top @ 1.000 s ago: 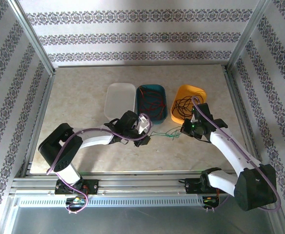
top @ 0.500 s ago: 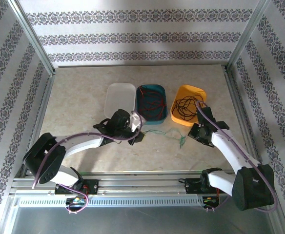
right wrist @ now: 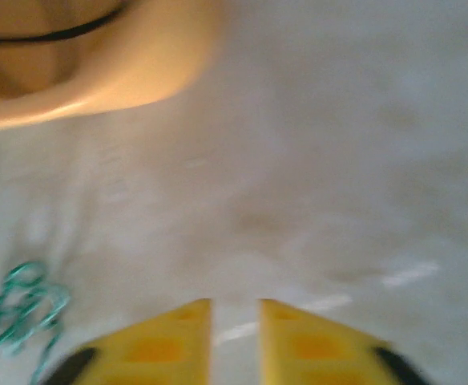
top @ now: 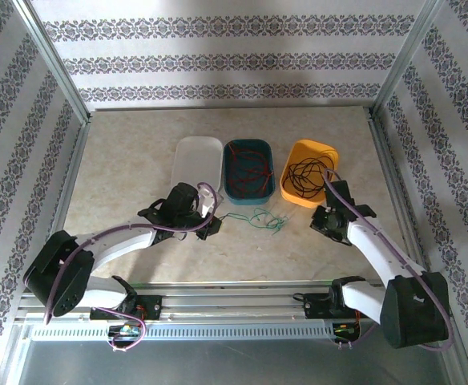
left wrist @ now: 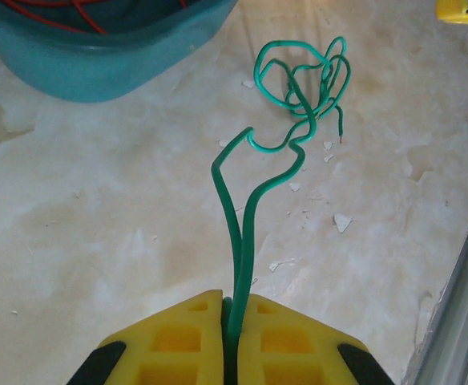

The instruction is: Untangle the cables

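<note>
- The left gripper [left wrist: 232,303] has its yellow fingers pinched together on the green cable [left wrist: 302,88], clamping two strands of it side by side.
- From that grip the green cable rises and runs forward into a loose knot of loops. One cut end shows bare at the knot's right side.
- In the top view the green cable [top: 258,218] lies on the marble table [top: 130,160] between the two arms, in front of the teal tray [top: 248,192].
- The right gripper [right wrist: 234,309] has its fingers slightly parted, with bare table in the gap and nothing held. This view is blurred.
- The right gripper [top: 320,222] sits just beside the near corner of the orange tray [top: 314,147], apart from the green cable.
- Red cables [top: 246,170] lie in the teal tray, and black cables [top: 304,172] lie in the orange tray.
- The white tray [top: 196,164] stands to the left of the teal tray, touching it.
- Small white chips [left wrist: 342,222] are scattered on the table around the green knot.
</note>
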Motion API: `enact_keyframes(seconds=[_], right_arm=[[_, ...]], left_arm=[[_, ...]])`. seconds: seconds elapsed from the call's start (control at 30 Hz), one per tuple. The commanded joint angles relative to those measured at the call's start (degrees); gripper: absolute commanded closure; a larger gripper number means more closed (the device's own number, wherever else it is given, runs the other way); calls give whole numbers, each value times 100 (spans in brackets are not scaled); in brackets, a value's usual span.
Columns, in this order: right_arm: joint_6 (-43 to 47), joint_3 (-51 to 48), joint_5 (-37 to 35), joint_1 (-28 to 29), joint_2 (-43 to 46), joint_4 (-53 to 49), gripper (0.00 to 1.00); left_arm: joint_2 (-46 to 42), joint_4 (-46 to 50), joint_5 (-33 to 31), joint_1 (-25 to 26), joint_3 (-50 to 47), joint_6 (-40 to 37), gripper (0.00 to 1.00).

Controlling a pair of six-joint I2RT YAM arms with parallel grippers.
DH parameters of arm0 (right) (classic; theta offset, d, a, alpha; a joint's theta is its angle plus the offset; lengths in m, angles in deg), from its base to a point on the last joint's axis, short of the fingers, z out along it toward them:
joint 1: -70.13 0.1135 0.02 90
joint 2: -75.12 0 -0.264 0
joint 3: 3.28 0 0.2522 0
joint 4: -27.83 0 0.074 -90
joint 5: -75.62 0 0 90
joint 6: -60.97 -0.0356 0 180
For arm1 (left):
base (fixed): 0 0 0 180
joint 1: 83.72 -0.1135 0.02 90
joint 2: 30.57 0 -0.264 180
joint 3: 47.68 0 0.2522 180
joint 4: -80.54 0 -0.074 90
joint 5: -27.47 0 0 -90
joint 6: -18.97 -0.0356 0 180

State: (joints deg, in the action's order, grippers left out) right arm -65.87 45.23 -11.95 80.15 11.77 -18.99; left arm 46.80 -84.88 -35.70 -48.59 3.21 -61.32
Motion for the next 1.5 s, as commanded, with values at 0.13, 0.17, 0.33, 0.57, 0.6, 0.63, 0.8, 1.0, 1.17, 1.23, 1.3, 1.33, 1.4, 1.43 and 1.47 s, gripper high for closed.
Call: enact_keyframes(seconds=[0.13,0.17,0.33,0.57,0.6,0.63,0.8,1.0,1.17,1.23,1.3,1.33,1.4,1.43,1.47], right_arm=[[356,422,665,1006,-816,799,53],[404,508,662,1073,-1019,793,54],[483,851,441,1248,-1913,856,58],[106,912,-212,1103,-2302,529,100],[39,908,-345,1057,-2235,384,100],[-22,843,-347,966,-2149,330,100],[-394,349,-299,393,-1409,171,100],[-567,140,-416,-87,-483,-149,100],[-773,206,-949,-360,-103,-563,100],[-858,236,-1227,-581,16,-769,100],[-849,222,-1258,-871,118,-829,100],[-852,231,-1271,-1042,166,-882,100],[-830,220,-1250,-1372,269,-953,100],[-795,209,-1195,-1557,320,-949,100],[-773,208,-1153,-1715,353,-974,100]], left_arm=[[92,206,-265,-7,145,-21,100],[98,241,-289,-7,155,-44,100],[1,316,-332,29,137,-54,100],[-464,461,-1132,20,102,85,100],[-575,524,-1461,20,93,160,100],[-680,570,-1686,-21,76,215,100],[-946,937,-1862,-165,53,308,100],[-417,1216,-1248,-87,137,281,100],[-186,1395,-1488,-42,265,140,100],[-148,1572,-1673,-42,327,39,100],[-118,1656,-1830,-50,347,88,100],[-102,1685,-1902,-51,357,120,100],[-28,1783,-2135,-58,392,258,100],[14,1809,-2183,-83,392,320,100],[52,1831,-2204,-99,392,360,100]])
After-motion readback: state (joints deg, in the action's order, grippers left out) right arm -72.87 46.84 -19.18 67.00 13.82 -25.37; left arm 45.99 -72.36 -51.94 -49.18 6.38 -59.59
